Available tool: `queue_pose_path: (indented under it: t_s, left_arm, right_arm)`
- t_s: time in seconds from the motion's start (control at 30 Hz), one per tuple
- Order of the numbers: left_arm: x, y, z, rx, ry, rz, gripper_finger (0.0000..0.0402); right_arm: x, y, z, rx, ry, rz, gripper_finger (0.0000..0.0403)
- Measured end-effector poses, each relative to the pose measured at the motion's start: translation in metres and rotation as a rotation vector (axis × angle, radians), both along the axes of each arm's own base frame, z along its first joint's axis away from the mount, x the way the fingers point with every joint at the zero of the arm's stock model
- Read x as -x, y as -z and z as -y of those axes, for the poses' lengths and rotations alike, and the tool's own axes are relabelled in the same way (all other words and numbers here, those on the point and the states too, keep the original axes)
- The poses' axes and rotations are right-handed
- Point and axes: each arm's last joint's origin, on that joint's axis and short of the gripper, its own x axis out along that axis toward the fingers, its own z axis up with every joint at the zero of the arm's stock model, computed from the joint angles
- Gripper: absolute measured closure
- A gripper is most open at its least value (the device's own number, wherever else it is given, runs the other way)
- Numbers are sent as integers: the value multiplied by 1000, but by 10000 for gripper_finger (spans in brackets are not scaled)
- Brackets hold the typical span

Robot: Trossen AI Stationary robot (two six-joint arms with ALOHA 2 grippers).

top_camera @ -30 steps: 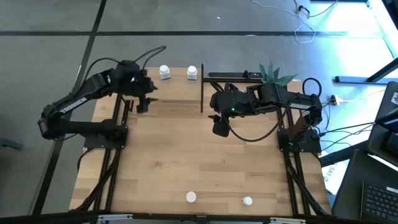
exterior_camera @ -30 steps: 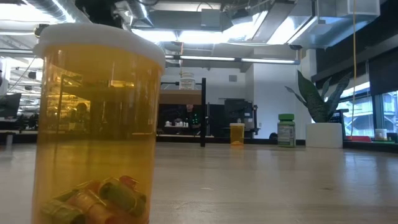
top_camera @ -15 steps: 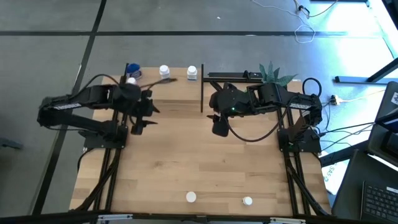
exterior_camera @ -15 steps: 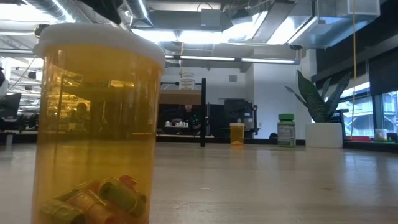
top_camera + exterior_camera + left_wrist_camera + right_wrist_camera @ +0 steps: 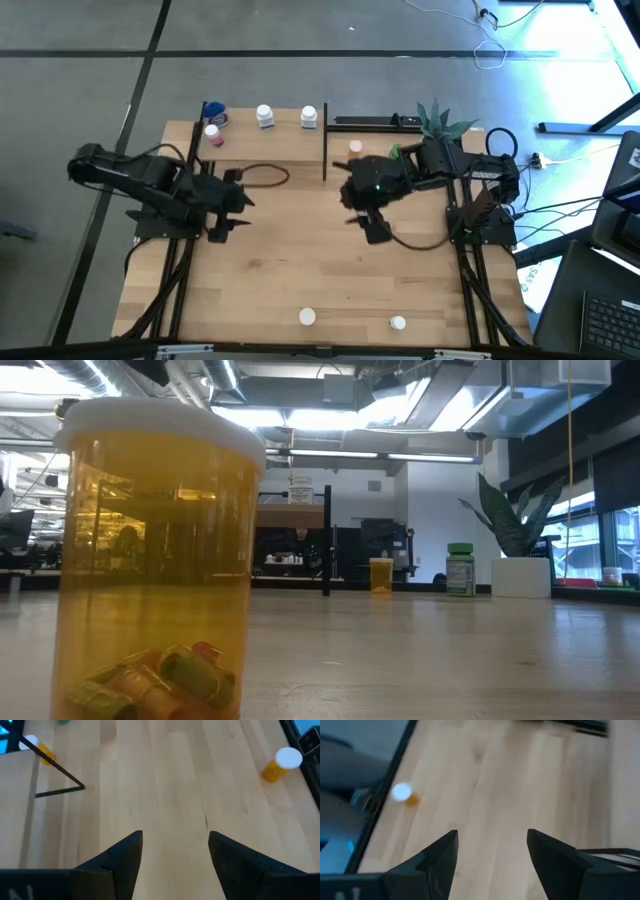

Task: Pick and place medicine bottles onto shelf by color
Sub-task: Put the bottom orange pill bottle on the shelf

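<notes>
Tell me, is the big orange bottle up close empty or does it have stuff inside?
Not empty. The orange bottle has a few small colourful pieces lying at its bottom; the rest looks empty.

Shelf (image 5: 262, 150): light wood platform, thin black posts, far edge of table. On it, back row: blue bottle, two white bottles (image 5: 265, 116) (image 5: 309, 117); pink bottle in front of the blue one; all upright. Two white-capped bottles (image 5: 307, 317) (image 5: 398, 323) near front edge, apart; probably orange. Orange bottle (image 5: 155, 560) fills the low view, pills inside.
</notes>
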Motion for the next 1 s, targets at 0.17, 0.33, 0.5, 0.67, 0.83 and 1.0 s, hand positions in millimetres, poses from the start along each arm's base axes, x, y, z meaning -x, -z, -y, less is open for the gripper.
queue_pose_path:
  t_s: [0.17, 0.33, 0.5, 0.67, 0.83, 1.0]
  left_arm:
    - [-3, 13, 20, 17, -13, -15, 180]
    - [-6, 19, 37, 24, -2, 4, 180]
    - [-10, 19, 50, 27, 36, 39, 180]
    - [-11, 19, 60, 58, 55, 61, 180]
    - [-18, 25, 69, 63, 51, 51, 180]
    - [-29, 37, 84, 40, 79, 19, 180]
  right_arm:
    - [16, 6, -28, -31, -13, -125, 163]
    - [31, 20, -64, -106, 82, -273, 163]
    - [45, 49, -98, -118, 229, -441, 163]
    - [53, 76, -122, -83, 301, -483, 163]
    - [50, 88, -132, -76, 315, -428, 163]
    - [42, 88, -139, -133, 292, -342, 163]
